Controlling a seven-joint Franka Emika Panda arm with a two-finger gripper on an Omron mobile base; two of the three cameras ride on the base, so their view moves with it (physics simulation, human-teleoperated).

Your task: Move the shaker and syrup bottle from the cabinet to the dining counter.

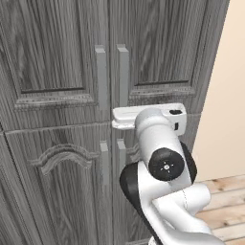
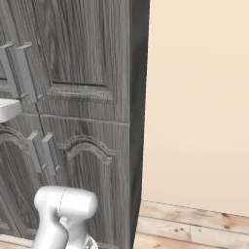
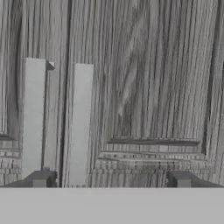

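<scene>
Two gripper (image 3: 111, 179) fingertips spread wide, empty, facing cabinet (image 3: 144, 87) handles.

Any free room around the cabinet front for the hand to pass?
Free: the flat upper right door panel, right of the right handle. Also beside the cabinet, along the beige wall. Crowded: the centre seam, where the left handle and right handle sit close together.

Cabinet (image 1: 57, 72) doors shut; the inside is hidden. Left base view: the arm covers the lower end of the right upper bar handle (image 1: 123, 72); pincer fingers are hidden behind the hand. Hand view: both fingertips (image 3: 41, 179) cut off at the bottom. Right base view: arm cut at lower edge.
</scene>
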